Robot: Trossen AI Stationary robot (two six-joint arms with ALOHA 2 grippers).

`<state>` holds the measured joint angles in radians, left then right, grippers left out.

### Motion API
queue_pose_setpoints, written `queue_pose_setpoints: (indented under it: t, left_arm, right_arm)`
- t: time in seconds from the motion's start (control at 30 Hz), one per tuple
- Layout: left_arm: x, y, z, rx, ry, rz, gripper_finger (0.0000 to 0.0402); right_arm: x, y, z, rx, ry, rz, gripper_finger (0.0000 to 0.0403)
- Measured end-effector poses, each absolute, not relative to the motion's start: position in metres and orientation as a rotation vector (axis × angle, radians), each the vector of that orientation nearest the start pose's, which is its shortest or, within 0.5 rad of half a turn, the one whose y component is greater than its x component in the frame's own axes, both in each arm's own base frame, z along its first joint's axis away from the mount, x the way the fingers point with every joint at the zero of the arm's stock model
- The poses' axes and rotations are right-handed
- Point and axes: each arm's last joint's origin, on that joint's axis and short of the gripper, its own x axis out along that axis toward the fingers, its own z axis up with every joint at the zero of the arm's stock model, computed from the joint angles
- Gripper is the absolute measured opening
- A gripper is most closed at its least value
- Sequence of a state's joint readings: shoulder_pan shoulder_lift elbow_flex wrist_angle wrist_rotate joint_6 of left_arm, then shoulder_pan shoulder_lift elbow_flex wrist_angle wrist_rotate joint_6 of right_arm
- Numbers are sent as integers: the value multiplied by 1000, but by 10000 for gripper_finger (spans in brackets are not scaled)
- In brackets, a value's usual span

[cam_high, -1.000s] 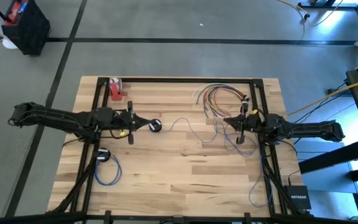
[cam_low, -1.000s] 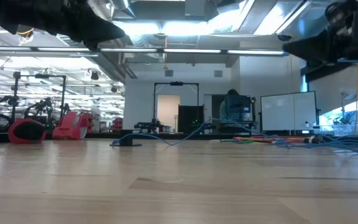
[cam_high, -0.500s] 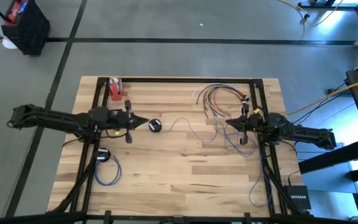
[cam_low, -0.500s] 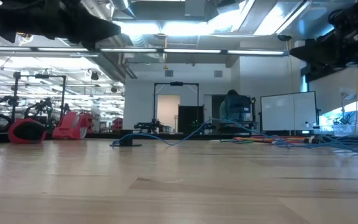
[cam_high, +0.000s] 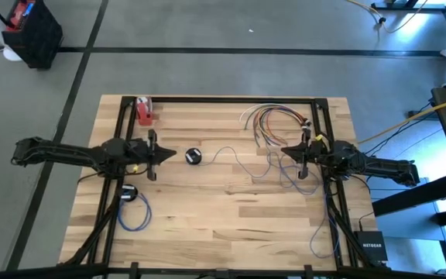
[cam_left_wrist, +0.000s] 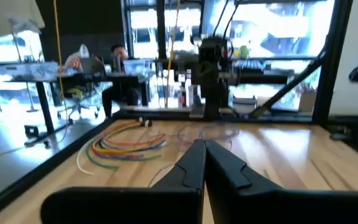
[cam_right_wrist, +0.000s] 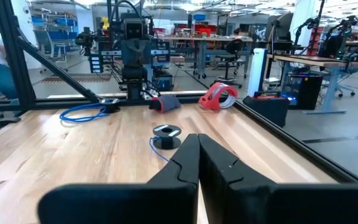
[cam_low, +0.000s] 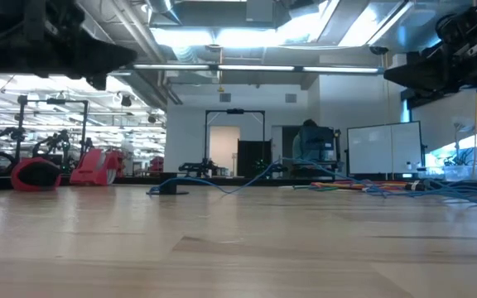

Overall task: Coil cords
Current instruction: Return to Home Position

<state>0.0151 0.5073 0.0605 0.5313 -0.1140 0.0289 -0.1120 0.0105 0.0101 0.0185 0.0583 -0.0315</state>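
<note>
Across a pale wooden table [cam_high: 231, 225] with a black frame, two dark robot arms reach toward each other from the left and right sides. Neither holds anything.

Left gripper [cam_high: 169, 153] hangs above the left part of the table, pointing right. Its wrist view shows the two fingers [cam_left_wrist: 191, 163] pressed together, with nothing between them.

Just to its right, apart from it, a small black spool [cam_high: 193, 156] lies flat on the wood. A thin blue cord [cam_high: 231, 153] runs from the spool to the right in loose waves and ends in a slack tangle of loops near the right side.

Right gripper [cam_high: 285, 151] hangs over that tangle, pointing left toward the spool. Its fingers [cam_right_wrist: 188, 155] are also pressed together and empty.

At the far right, a bundle of loose cords [cam_high: 273, 118] in red, orange, yellow, green and white fans out across the wood.

On the near left, beside the frame, a second blue cord [cam_high: 134, 213] lies in a rough loop with a small black disc [cam_high: 128, 193] at its far end.

A red object [cam_high: 144, 111] sits at the far left corner.
</note>
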Motion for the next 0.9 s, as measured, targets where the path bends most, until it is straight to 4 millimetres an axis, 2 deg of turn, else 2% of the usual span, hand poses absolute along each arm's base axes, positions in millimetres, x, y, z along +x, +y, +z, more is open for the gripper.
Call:
queue_pose_setpoints:
  t: [0.17,0.57,0.9]
  left_arm:
    - [121,5,185,34,-152,133,0]
    - [97,5,177,5,-108,134,0]
    - [96,9,170,2,-44,226,0]
  right_arm:
    - [97,-13,168,-32,-15,-171,7]
    - [97,-13,168,-32,-14,-171,8]
    - [97,-13,167,-32,-13,-172,8]
